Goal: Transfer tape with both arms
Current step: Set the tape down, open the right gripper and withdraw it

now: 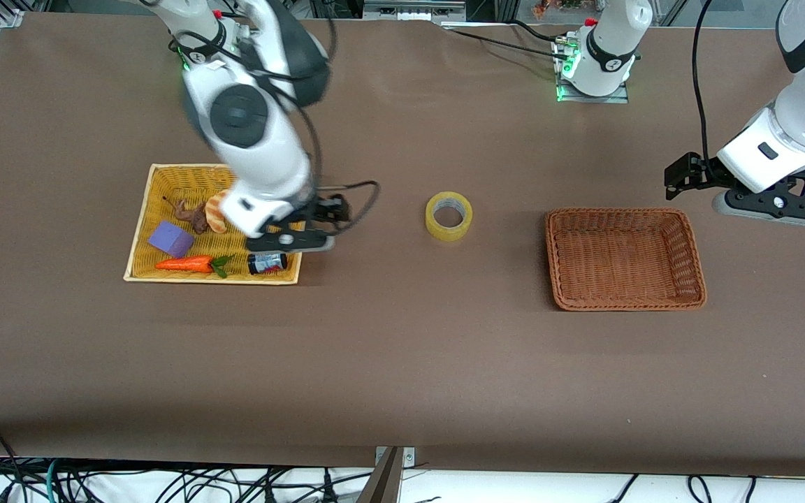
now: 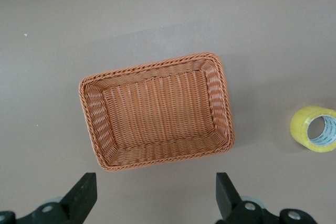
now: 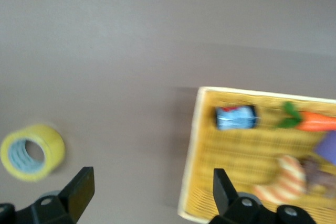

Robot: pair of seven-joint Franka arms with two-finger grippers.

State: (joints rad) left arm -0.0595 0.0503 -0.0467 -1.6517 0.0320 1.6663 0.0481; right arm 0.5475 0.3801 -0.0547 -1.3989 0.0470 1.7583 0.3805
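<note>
Brown table top, cables along front edge, frame rails at base end. Tape lies flat on bare table between yellow basket and brown wicker basket, touching neither. Handover half done by my reckoning: tape out of yellow basket, not in brown one. My right gripper over yellow basket's edge, fingers spread, empty. My left gripper hovers beside brown basket, wide open, empty; pickup and drop left.
</note>
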